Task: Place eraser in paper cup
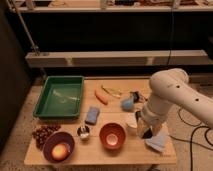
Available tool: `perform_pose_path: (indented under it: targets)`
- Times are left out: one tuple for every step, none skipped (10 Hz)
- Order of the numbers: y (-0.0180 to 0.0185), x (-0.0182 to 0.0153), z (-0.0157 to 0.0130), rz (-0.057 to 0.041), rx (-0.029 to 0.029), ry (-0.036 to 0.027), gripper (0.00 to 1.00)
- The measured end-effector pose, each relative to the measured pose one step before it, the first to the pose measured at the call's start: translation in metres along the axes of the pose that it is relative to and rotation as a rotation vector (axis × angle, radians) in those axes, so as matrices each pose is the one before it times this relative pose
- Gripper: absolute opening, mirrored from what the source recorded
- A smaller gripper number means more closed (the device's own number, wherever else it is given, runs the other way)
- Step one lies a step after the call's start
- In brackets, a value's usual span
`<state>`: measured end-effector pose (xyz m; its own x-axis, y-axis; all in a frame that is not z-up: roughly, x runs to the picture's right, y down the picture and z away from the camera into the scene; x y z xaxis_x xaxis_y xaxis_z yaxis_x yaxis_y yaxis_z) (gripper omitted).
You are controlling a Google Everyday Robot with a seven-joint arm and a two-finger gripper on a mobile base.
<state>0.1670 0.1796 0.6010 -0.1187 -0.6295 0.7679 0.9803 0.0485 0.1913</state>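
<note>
The pincer point(143, 129) hangs well above the near right part of the table point(100, 154), just right of the paper cup point(131, 125) (white, beside the orange bowl point(112, 136)). I cannot tell its grip, nor make out the eraser.

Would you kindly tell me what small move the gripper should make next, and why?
Probably a slight shift to centre the gripper over the paper cup. The gripper hangs high up near the right front edge of the table, just right of the orange bowl, with the white cup between it and the bowl. The eraser cannot be made out there, so check it before releasing.
</note>
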Motion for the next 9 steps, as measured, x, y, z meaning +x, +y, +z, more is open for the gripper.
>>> perform_pose_path:
  targets:
    - [0.0004,-0.0002,-0.00003,0.00101,0.00021,0.00012,0.0]
    - [0.00026,-0.00016,0.00008,0.00047,-0.00014,-0.00043,0.0]
    - [-0.00005,-0.00004,-0.00007,-0.00007,0.00002,0.00008,0.0]
    - [0.00015,-0.00004,-0.00001,0.00021,-0.00002,-0.00076,0.0]
    - [0.00108,-0.00027,0.00005,0.00194,-0.00006,-0.00269,0.0]
    - [0.0036,0.00127,0.00107,0.00369,-0.00499,-0.01235,0.0]
    - [0.00436,0.00491,0.00656,-0.00146,-0.00896,-0.02044,0.0]
    - [0.0056,0.00633,0.00921,-0.00126,-0.00304,-0.01564,0.0]
    - [0.00469,0.00329,0.00402,0.00004,0.0058,-0.00713,0.0]
